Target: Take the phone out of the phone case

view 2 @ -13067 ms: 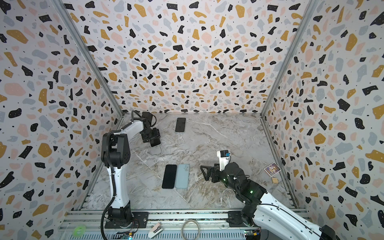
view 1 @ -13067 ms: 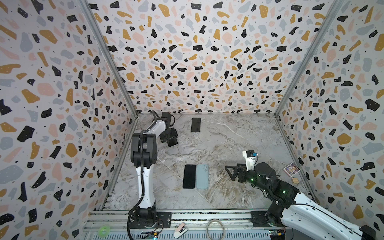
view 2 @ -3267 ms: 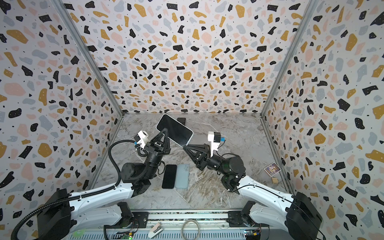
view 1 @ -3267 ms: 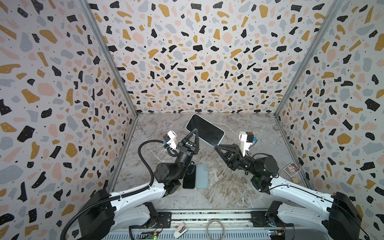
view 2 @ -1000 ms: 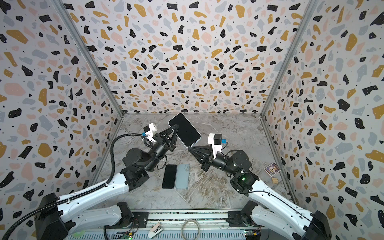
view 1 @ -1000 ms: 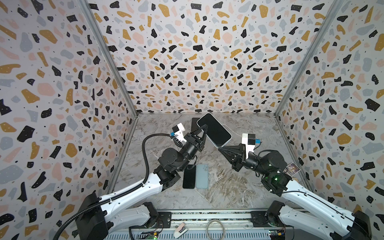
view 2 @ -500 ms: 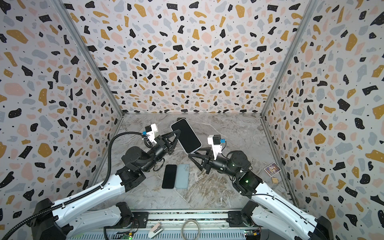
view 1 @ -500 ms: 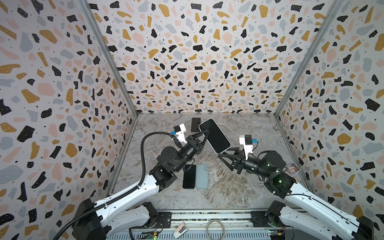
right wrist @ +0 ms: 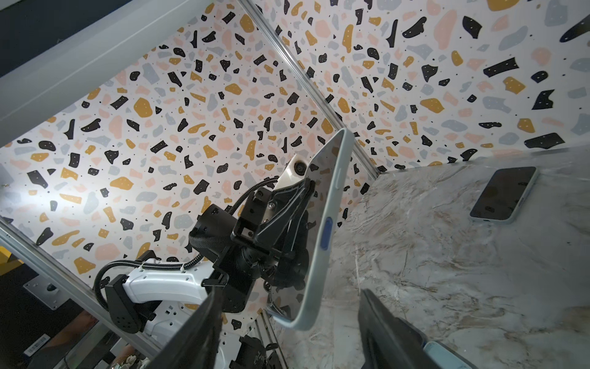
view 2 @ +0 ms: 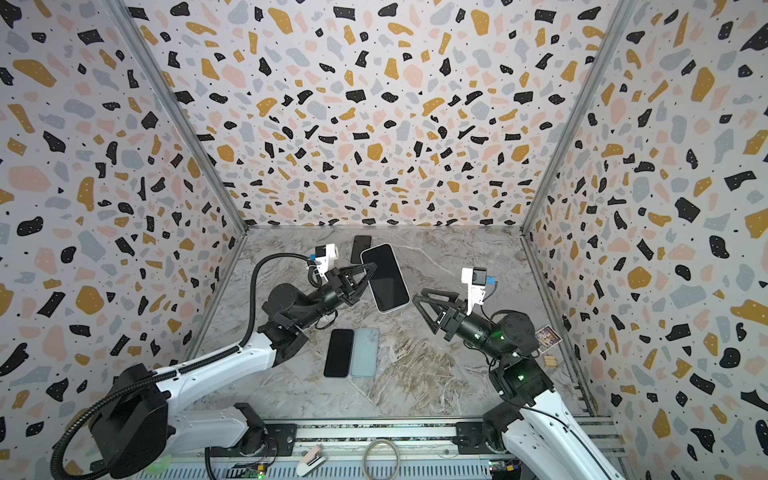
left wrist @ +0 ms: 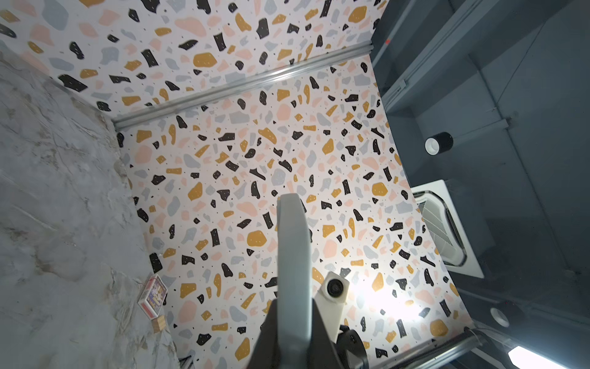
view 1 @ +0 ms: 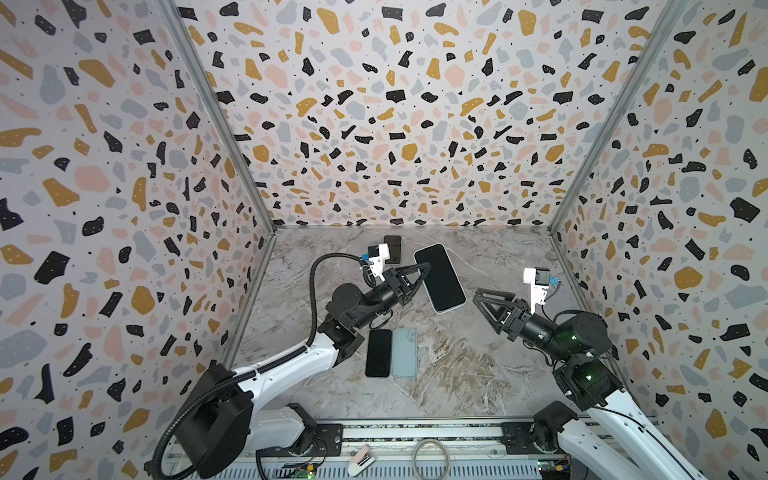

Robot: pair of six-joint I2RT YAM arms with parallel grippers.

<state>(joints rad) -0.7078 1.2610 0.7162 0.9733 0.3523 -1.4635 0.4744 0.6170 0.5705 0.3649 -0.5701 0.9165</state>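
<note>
Right gripper (view 1: 485,311) has released and backed off, jaws wide, empty. Left gripper (view 1: 424,272) clamped on cased phone (view 1: 440,276), held aloft over desk (view 1: 478,374). Phone apparently not yet out; next: right regrasps case edge, peels.

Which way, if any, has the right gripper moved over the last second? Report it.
Yes. The right gripper has pulled back rightward, farther from the black phone lying flat, and off the raised phone.
</note>
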